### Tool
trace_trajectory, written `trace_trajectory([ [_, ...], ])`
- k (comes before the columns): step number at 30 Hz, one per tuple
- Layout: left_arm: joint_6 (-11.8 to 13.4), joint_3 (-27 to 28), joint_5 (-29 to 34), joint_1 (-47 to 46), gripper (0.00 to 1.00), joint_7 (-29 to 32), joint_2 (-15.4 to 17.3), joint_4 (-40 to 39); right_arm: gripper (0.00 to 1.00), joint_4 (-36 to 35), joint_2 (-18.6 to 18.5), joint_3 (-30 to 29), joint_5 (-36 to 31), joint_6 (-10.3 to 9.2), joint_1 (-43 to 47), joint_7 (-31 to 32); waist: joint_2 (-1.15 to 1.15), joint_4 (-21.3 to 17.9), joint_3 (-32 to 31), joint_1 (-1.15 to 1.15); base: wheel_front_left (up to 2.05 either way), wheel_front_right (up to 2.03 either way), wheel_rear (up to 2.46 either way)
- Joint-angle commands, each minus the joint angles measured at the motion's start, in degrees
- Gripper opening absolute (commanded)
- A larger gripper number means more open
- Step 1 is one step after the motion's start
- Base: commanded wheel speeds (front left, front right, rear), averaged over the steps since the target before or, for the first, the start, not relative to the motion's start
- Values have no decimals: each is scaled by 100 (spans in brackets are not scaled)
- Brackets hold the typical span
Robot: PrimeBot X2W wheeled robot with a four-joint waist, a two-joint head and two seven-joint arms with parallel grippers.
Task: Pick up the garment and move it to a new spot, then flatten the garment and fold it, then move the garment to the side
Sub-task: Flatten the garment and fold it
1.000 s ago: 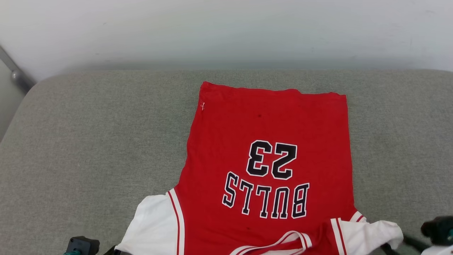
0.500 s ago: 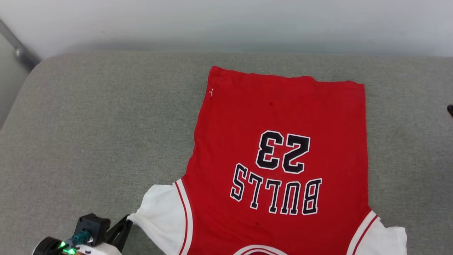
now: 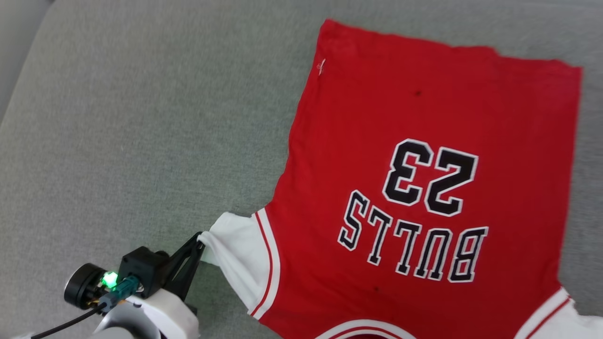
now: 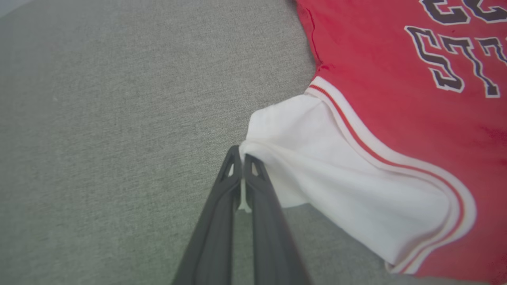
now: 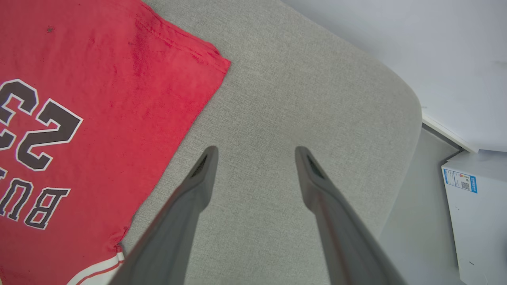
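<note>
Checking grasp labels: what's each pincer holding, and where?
Left pincer pinches the shirt by the edge of its white sleeve. Right pincer is open, empty.

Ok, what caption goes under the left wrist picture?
Dark jaws pinched shut on the white sleeve of a red soft-fabric T-shirt lying on a grey cushion.

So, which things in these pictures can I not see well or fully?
Head view: the garment loses its collar and most of one sleeve at the bottom edge.
Left wrist view: the left gripper, shut on the white sleeve, hides how much cloth it pinches.
Right wrist view: the label on the white box is too small to read; the left edge cuts the garment's lettering.
</note>
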Motion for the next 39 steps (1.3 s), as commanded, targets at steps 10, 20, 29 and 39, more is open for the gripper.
trace_trajectory([
  [10, 39, 109, 315, -397, 0, -124, -268, -204, 100, 819, 723, -48, -794, -4, -975, 884, 0, 711, 1289, -1, 0, 0, 0],
  [20, 70, 104, 433, -541, 0, -104, -411, -206, 100, 1058, 960, -65, -898, -4, -113, 938, 0, 852, 1612, -1, 0, 0, 0],
  [29, 93, 123, 354, -463, 0, -98, -396, -125, 0, 758, 951, -151, -903, -4, -105, 584, 0, 722, 1340, -1, 0, 0, 0],
  [39, 228, 102, 294, -204, 0, -87, -198, -184, 0, 329, 895, 8, -478, -4, 126, -116, 0, 336, 416, -1, 0, 0, 0],
])
